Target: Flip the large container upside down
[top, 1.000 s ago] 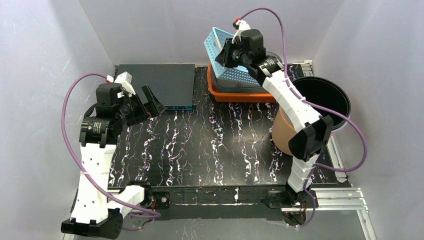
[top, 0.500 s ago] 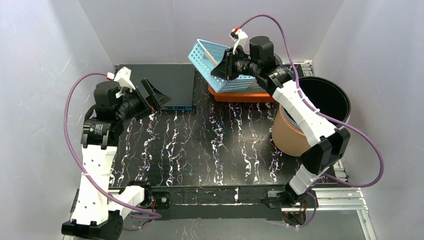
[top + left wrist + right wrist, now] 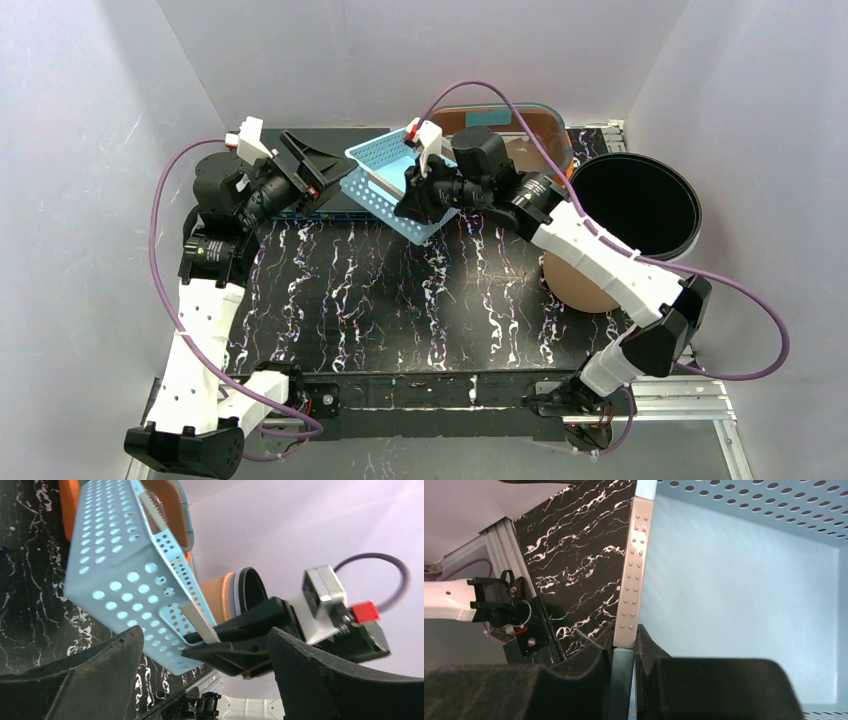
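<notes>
Top external first: spreads a black marbled tabletop with bare room from centre toward 6 o'clock. Finds an orange tub with a teal rim, at 12 o'clock against the back wall, mouth up. Notes a black bucket at 3 o'clock, near the tub's right end, crowding any tip that way. Catches the large container, a blue basket, at about 11 o'clock, tilted and seemingly off the surface, pinched by one wall in the right tool, clenched on that rim per the right wrist view; likely held out for the left tool to grasp and help turn over. Shows the left tool spread wide and empty at 10 o'clock, just beside the basket, perhaps to receive or steady it. Suggests turning the basket over between the two tools.
</notes>
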Robot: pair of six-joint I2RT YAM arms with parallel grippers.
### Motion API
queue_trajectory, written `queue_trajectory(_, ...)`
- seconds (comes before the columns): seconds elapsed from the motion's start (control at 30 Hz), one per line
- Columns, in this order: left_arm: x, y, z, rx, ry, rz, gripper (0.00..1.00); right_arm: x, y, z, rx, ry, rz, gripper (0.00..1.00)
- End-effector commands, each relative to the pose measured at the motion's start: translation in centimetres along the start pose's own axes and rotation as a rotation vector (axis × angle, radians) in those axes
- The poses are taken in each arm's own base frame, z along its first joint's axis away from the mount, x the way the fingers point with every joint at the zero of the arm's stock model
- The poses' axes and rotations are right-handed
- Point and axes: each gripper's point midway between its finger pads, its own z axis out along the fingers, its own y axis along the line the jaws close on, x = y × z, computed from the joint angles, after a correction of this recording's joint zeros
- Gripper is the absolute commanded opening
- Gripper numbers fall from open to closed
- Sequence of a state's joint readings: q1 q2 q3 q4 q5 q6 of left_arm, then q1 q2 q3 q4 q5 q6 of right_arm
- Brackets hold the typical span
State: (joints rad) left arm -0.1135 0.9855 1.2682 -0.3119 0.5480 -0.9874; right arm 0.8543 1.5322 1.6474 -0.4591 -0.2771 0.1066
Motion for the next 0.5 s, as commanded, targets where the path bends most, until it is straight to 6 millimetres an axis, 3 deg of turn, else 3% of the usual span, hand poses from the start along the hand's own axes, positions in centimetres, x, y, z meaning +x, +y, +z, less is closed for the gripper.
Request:
queue_trajectory(0.0, 0.3, -0.2, -0.9, 0.008, -0.014, 0.060, 0.92, -2.7, 1.4, -2.1, 0.022, -0.093, -0.142, 0.01)
queue_trajectory(0.17, 0.7, 2.3, -0.8, -0.100, 0.000, 0.046, 0.89, -1.7, 3.1, -1.7, -0.032, -0.068, -0.156, 0.01)
queue_trajectory(0.47, 1.3, 6.4, -1.1, -0.314, 0.054, 0.057, 0.70, 0.4, 4.9, -0.7, -0.020, 0.011, -0.244, 0.01)
